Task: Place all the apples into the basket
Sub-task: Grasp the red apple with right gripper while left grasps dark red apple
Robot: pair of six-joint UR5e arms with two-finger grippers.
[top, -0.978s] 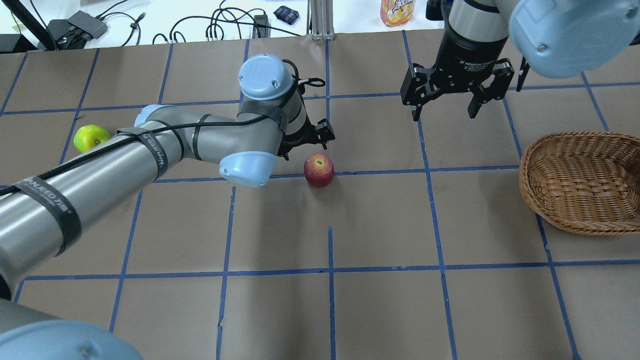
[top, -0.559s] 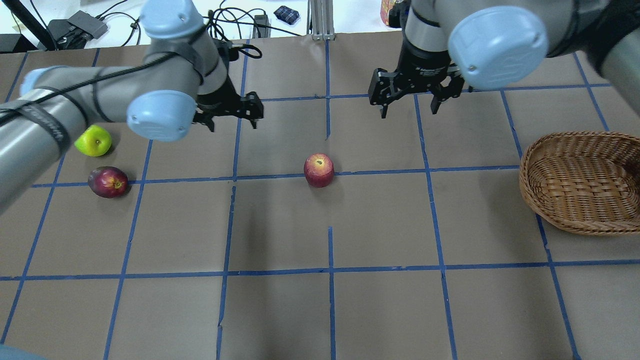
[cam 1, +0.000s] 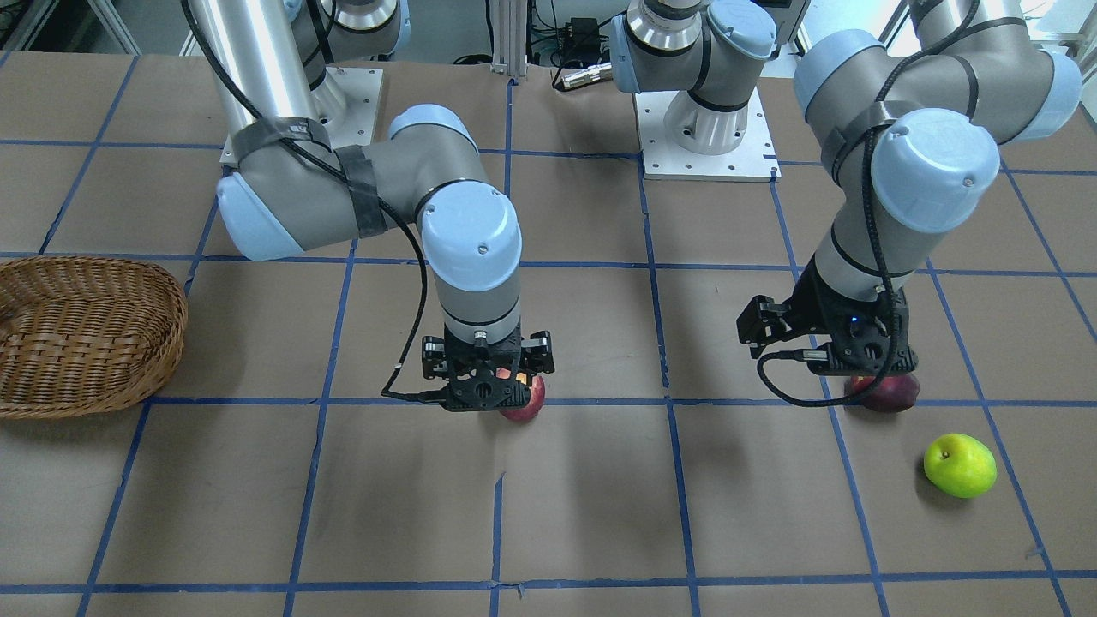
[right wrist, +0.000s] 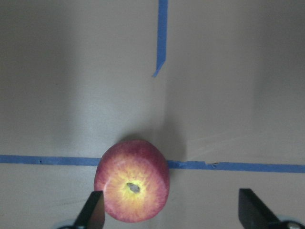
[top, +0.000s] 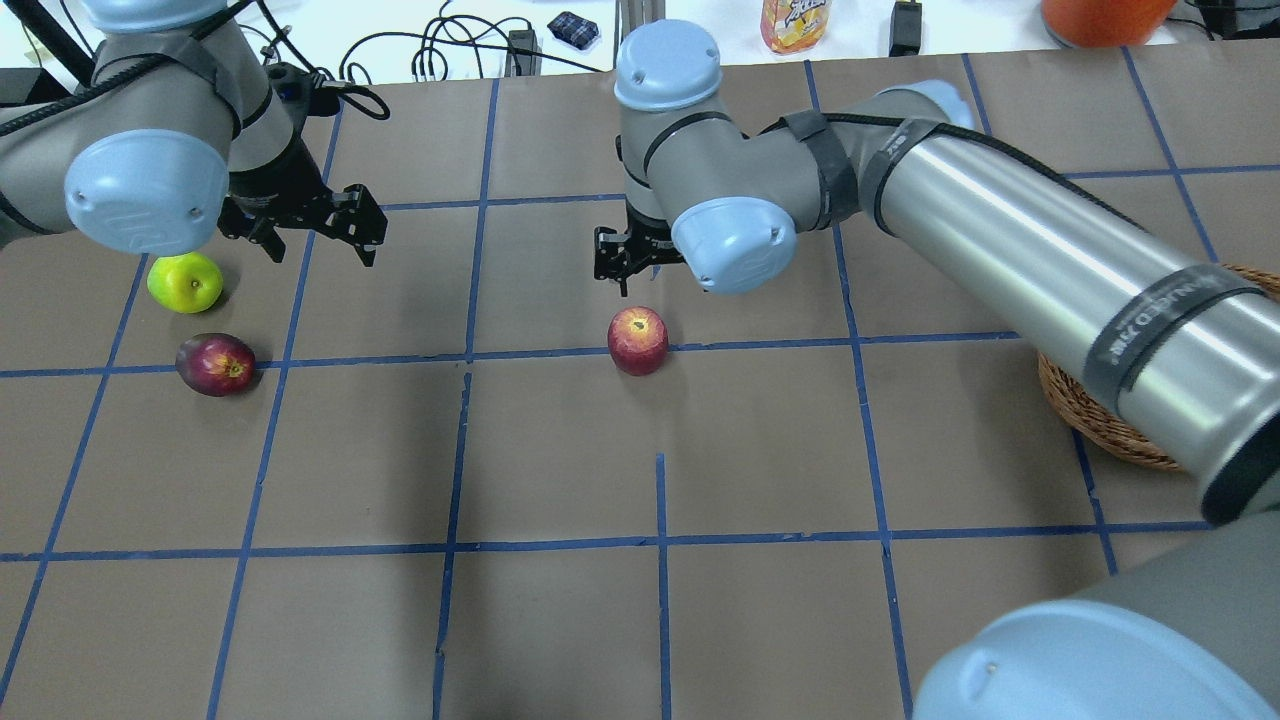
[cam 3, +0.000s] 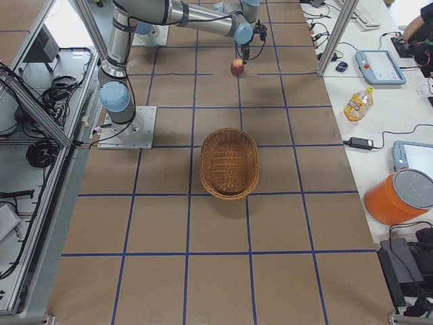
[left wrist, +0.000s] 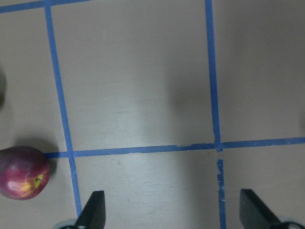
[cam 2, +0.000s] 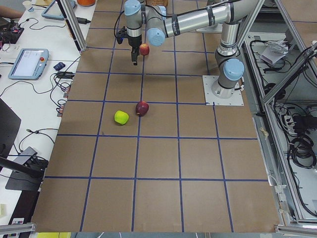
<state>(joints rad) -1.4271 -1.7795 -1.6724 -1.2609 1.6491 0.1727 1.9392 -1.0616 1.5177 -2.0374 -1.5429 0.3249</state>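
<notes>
The red apple with a yellowish top (top: 638, 340) sits mid-table on a blue tape line. My right gripper (top: 625, 272) hovers open just beyond it. In the right wrist view the red apple (right wrist: 132, 187) lies beside one finger (right wrist: 94, 210), off-centre between the jaws. The maroon apple (top: 215, 364) and the yellow-green apple (top: 185, 282) lie close together at the table's left. My left gripper (top: 318, 245) is open and empty, above the table to their right. The maroon apple also shows in the left wrist view (left wrist: 23, 172). The wicker basket (cam 1: 77, 334) stands empty at the right end, partly hidden by my right arm in the overhead view.
My right arm stretches across the table's right half beside the basket (cam 3: 230, 162). A juice bottle (top: 795, 22), an orange container (cam 3: 399, 196) and cables lie on the bench past the far edge. The arm bases (cam 1: 707, 128) stand at the robot's side.
My right gripper has swung left and down to the red apple. My left gripper has moved left toward the maroon and green apples. Both stay open; no apple has moved.
</notes>
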